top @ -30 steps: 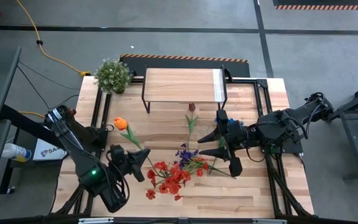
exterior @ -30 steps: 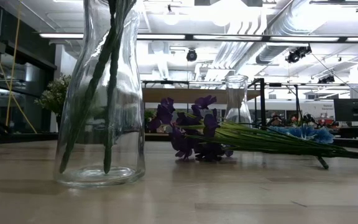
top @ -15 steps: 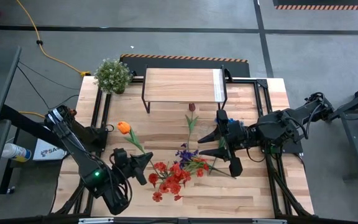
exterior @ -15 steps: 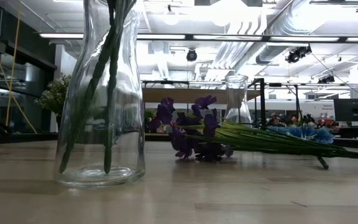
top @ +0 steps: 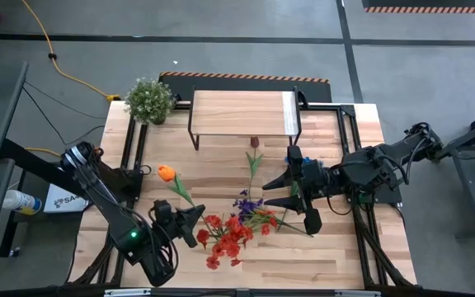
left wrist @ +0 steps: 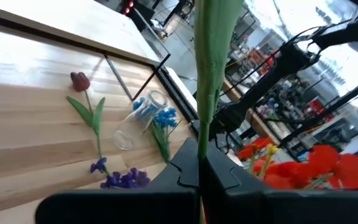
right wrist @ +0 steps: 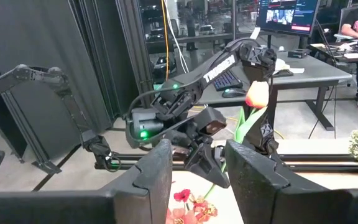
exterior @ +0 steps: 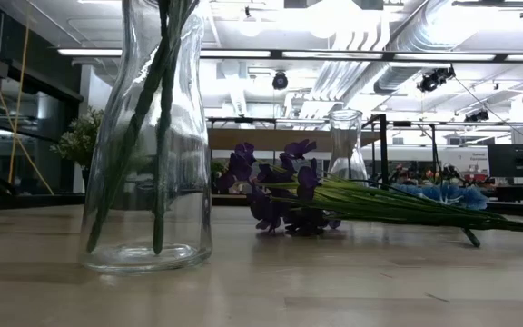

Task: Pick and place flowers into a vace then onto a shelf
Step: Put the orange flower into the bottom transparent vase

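Fingers of the left gripper (top: 190, 216) clamp the orange flower (top: 166, 172) by its stem, likely for the vase (exterior: 150, 136), while the right gripper (top: 293, 191) waits half-open near the purple flowers (top: 246, 202).

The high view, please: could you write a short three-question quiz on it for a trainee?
1. Fill in: the flower lying just before the shelf has a ___ bloom.
2. The left gripper is shut on a stem whose bloom is: A red, B orange, C blue.
3. True or false: the potted plant stands off the shelf.
Key: 1 maroon; 2 B, the orange flower; 3 true.
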